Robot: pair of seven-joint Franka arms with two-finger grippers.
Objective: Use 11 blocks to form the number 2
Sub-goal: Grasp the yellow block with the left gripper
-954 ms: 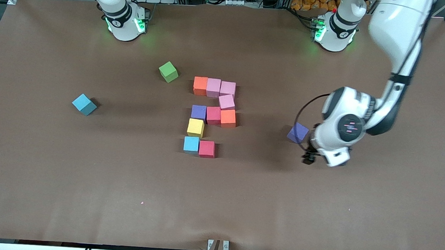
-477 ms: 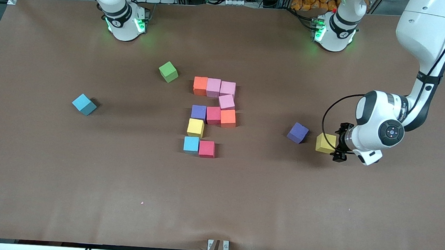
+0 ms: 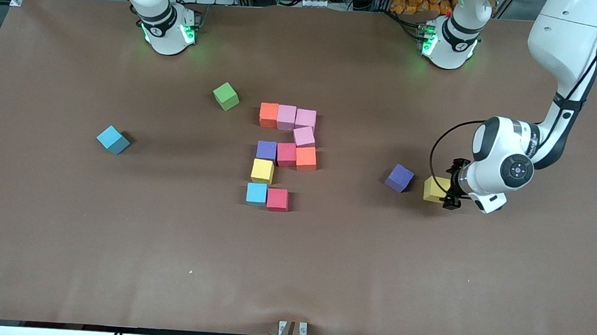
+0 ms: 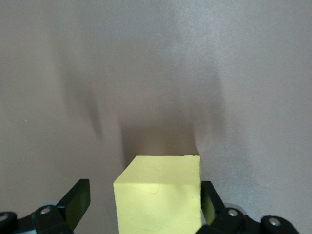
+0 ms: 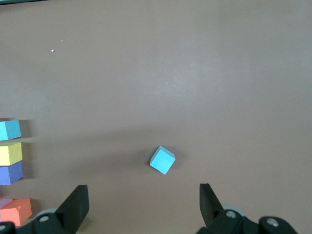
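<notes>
Left gripper (image 3: 451,191) open, fingers straddling loose yellow cube (image 3: 436,190) on table; right gripper (image 5: 141,207) open, waiting high.

Fourteen cubes (image 3: 284,155): three pink, two each orange, red, yellow, purple, blue, one green (image 3: 226,96).

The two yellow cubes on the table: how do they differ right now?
The loose yellow cube sits alone toward the left arm's end, between the open fingers of the left tool; the placed yellow cube has no tool near it. The placed one touches the purple cube in the digit; the loose one touches no cube. Both look the same size and colour.
</notes>
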